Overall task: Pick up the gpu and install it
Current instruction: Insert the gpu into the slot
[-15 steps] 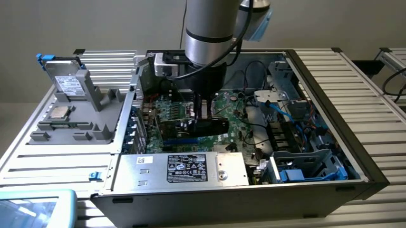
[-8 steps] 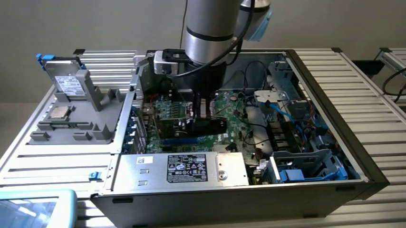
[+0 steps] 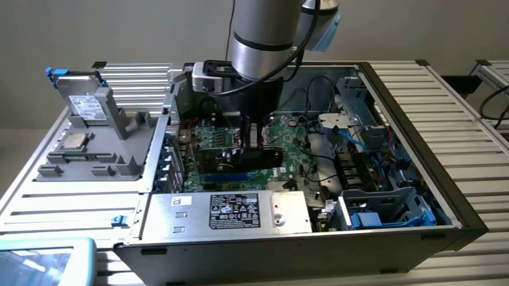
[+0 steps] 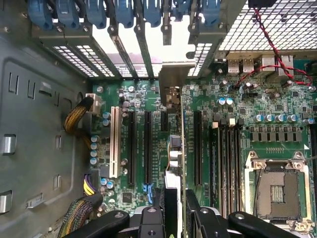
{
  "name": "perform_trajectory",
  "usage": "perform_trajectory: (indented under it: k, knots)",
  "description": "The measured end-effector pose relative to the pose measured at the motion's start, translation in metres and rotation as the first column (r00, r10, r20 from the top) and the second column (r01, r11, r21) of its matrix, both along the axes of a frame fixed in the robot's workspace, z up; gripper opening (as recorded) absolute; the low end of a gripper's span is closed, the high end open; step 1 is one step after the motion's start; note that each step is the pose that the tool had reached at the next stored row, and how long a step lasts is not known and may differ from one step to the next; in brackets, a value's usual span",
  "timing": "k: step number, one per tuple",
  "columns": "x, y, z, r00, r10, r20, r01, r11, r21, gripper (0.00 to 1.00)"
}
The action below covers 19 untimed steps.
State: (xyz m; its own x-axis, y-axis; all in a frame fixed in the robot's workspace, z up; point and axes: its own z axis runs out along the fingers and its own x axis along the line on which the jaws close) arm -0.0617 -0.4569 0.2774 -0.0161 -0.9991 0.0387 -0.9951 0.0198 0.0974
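Exterior high, angled down — wrist close over motherboard (image 4: 208,99) (shared)

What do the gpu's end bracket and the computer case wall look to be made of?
On the gpu, the end bracket looks like bare sheet metal: dull silver-grey, thin and bent. The case wall seems to be stamped sheet steel, matte grey, with punched slots and tabs.

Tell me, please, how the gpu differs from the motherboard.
The gpu is small and stands on edge in the gripper; the motherboard is large and lies flat in the case. The gpu carries a black cooler block; the motherboard bears long slots. Both are green circuit boards.
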Motion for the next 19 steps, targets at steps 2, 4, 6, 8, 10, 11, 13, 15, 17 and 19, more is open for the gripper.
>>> perform_trajectory:
  k: [2,4,6,8,10,11,13,15,17,19]
  knots:
    - [-0.0018,0.0,0.0,1.0,0.0,-0.0025,0.0,1.0,0.001,0.28]
    - [-0.0057,0.0,-0.0001,1.0,0.0,-0.0043,0.0,1.0,0.0018,0.28]
    - [-0.0088,0.0001,-0.0001,1.0,0.0,-0.0071,0.0,1.0,0.0024,0.28]
    - [-0.0089,0.0,0.0,0.9999,0.0,-0.013,0.0,1.0,0.0023,0.28]
    - [-0.009,0.0001,0.0,0.9998,-0.001,-0.0183,0.001,1.0,0.0045,0.28]
    - [-0.009,0.0001,-0.0001,0.9998,-0.002,-0.0209,0.003,1.0,0.007,0.28]
    - [-0.009,0.0001,-0.0001,0.9998,-0.003,-0.022,0.003,1.0,0.0088,0.28]
    - [-0.009,0.0001,-0.0002,0.9997,-0.004,-0.0223,0.004,1.0,0.0088,0.28]
    - [-0.0089,0.0001,-0.0006,0.9994,-0.017,-0.0309,0.018,0.9998,0.0088,0.28]
    - [-0.009,0.0001,-0.0007,0.9986,-0.034,-0.0402,0.034,0.9994,0.0084,0.28]
